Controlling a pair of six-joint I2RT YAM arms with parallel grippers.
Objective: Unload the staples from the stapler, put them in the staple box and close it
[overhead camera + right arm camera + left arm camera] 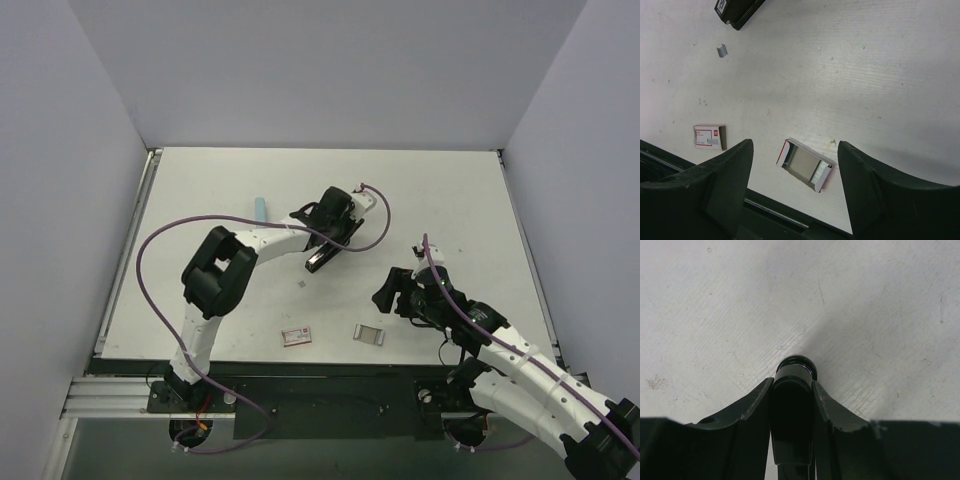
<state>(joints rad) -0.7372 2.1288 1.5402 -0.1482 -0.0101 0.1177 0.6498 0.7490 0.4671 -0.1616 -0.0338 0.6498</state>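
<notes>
The black stapler (322, 258) lies on the white table, its front end pointing toward the near edge. My left gripper (336, 212) is shut on its rear part; in the left wrist view the fingers (826, 402) clamp the stapler's glossy black body (792, 390). A tiny grey strip of staples (303, 285) lies on the table just in front of the stapler, and it also shows in the right wrist view (721, 50). My right gripper (388, 292) is open and empty, hovering above the table (795, 150). The stapler's front end shows at the top of that view (737, 10).
A small red-and-white box (297, 336) and an open cardboard tray (369, 334) lie near the table's front edge; both show in the right wrist view, box (709, 136) and tray (805, 165). A light blue object (259, 208) lies left of the stapler.
</notes>
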